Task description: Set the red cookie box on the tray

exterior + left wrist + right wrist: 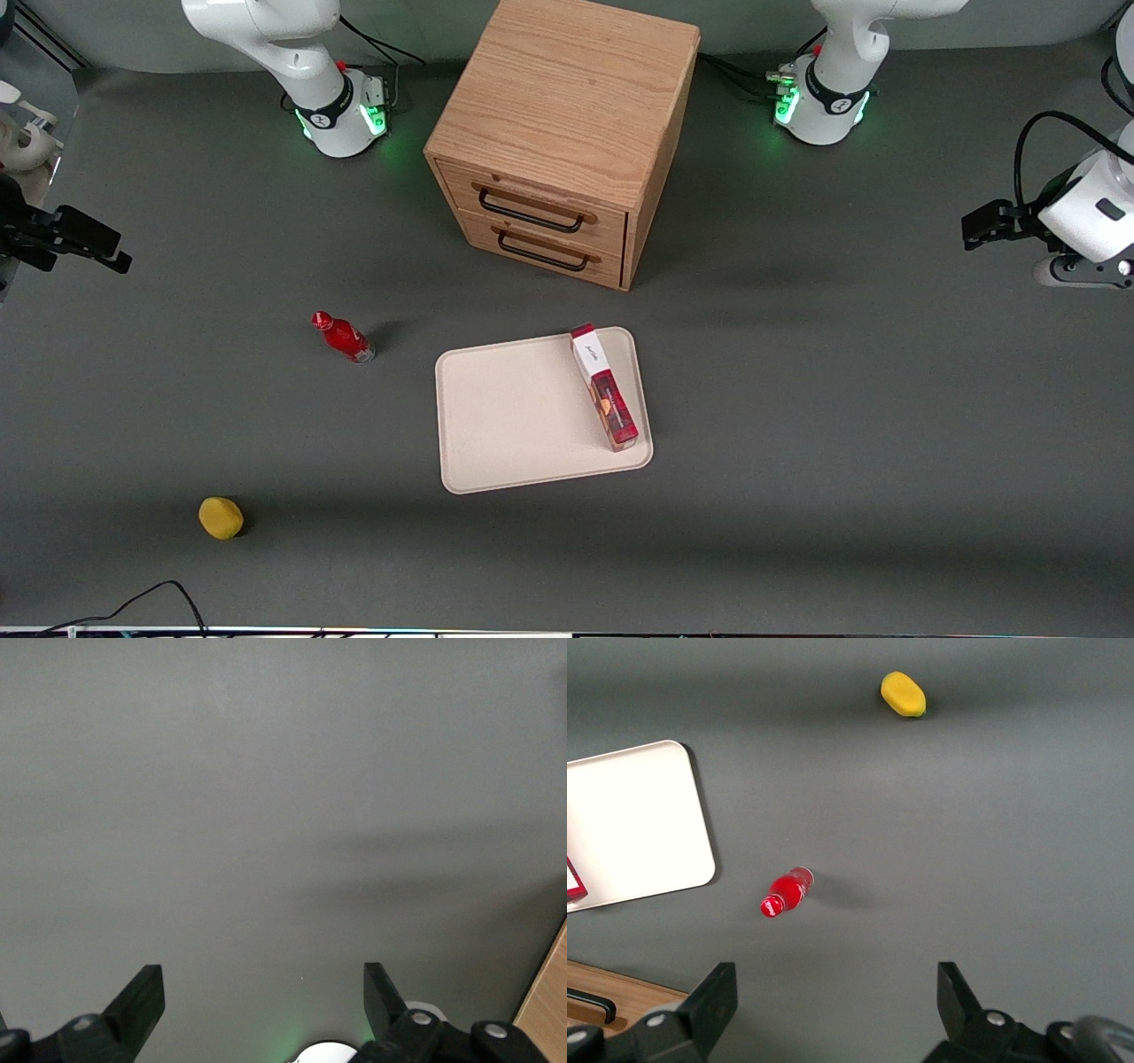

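Though nothing grips it, red cookie box (605,387) lies flat on tray (514,416), along the tray's edge toward the working arm's end; placement looks done, nothing visibly left. Farther from the front camera than the tray, well apart from it: gripper (264,1003), jaws spread wide, empty, over bare table (842,399).

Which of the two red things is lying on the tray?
The long red cookie box, lying along the tray's edge. The small red bottle stands on the table. The open gripper is away from both.
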### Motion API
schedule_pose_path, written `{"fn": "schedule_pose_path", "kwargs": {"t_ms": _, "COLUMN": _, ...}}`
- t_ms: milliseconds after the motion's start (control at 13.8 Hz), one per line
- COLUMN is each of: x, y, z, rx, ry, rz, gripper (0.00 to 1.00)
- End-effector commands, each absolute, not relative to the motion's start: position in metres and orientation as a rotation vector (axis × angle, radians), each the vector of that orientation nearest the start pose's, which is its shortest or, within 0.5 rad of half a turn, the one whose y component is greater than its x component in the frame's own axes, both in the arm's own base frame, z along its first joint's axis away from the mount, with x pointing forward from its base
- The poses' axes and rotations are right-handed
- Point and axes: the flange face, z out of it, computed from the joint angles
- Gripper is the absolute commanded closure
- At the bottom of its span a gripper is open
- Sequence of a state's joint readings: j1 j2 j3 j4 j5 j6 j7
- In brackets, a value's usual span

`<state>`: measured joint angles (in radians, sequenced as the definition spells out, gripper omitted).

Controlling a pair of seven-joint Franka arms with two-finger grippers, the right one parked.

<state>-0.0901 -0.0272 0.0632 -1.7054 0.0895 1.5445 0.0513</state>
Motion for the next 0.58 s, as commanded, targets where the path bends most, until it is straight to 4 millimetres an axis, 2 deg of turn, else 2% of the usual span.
{"fn": "schedule_pose_path", "kwargs": {"t_ms": 0, "x": 0.529, "y": -0.009, "z": 0.581, "rx": -3.031, "ry": 0.134, "rz": 0.194, "gripper": 0.00}}
{"fn": "schedule_pose_path", "kwargs": {"t_ms": 145, "x": 0.529, "y": -0.007, "z": 0.582, "rx": -3.054, "ry": 0.136, "rz": 0.187, "gripper": 0.00}}
{"fn": "schedule_pose_path", "kwargs": {"t_ms": 290, "x": 0.528, "y": 0.003, "z": 0.582, "rx": -3.094, "ry": 0.110, "rz": 0.195, "gripper": 0.00}}
{"fn": "schedule_pose_path", "kwargs": {"t_ms": 508, "x": 0.528, "y": 0.003, "z": 0.582, "rx": -3.098, "ry": 0.146, "rz": 0.198, "gripper": 0.00}}
